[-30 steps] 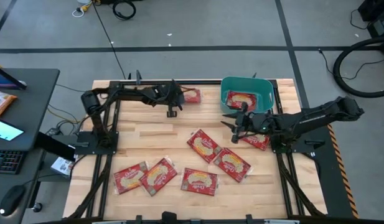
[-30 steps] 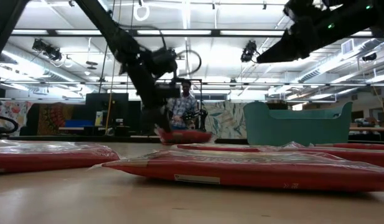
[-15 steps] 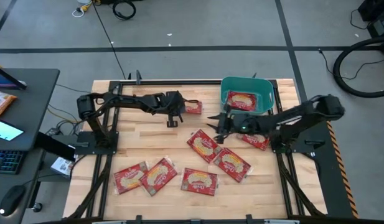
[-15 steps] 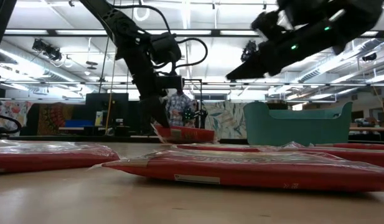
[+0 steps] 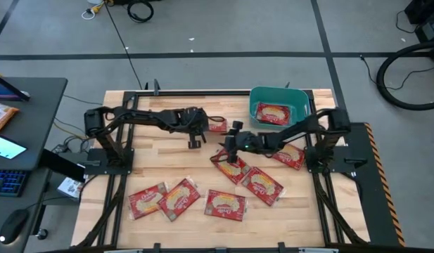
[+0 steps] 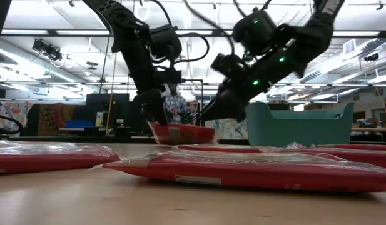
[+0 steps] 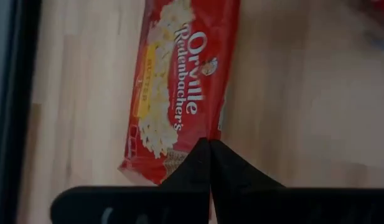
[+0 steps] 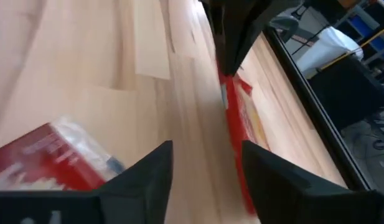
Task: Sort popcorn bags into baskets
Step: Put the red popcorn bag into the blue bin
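right arm: has swung from beside the basket (image 5: 278,110) toward desk centre; right gripper (image 5: 229,144) now hangs over the far end of a bag (image 5: 231,164) in the middle cluster.
right fingers: spread, nothing between them; wrist view shows bare wood in the gap and a red bag corner (image 8: 51,154) just beside one finger. Wider than a second ago.
left arm: left gripper (image 5: 195,137) sits at the far-side bag (image 5: 217,126), which has slid along the desk toward the near side and is tilted up at one end in the low view (image 6: 180,132).
left fingers: pressed together; tips meet at the end of that bag (image 7: 179,87). They seem to pinch its edge.
basket: far right of the desk (image 5: 160,158), one bag already inside (image 5: 273,112).
remaining bags: three along the near edge (image 5: 183,199), two in the centre, one by the right arm's base (image 5: 290,156), one at the left gripper.
meaning: right arm looks set to take the bag from the left gripper, closing not yet done. Left bag is no closer to the basket and not in.
risk: both grippers are near each other mid-desk; right gripper has to come up to the left one to take its bag.
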Controlling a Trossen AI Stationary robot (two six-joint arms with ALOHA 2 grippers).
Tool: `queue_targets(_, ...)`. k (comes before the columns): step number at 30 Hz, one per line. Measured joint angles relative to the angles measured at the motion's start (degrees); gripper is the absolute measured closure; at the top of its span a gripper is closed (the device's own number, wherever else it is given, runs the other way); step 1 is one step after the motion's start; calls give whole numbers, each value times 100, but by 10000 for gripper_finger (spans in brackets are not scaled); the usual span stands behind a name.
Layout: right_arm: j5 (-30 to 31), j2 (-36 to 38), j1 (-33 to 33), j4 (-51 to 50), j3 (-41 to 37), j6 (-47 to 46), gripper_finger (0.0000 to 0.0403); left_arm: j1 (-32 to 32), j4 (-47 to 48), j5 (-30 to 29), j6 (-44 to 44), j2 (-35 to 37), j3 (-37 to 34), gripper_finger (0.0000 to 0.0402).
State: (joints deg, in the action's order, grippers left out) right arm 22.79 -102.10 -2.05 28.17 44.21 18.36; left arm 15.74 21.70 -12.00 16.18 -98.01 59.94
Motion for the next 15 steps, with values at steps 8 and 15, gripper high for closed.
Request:
queue_targets(8, 553, -577, 9, 12, 437, 569, 174, -212, 22, 283, -239, 114, 4, 401)
queue_targets(15, 654, -787, -71, 22, 467, 772, 210, -458, -124, 563, -358, 137, 7, 401)
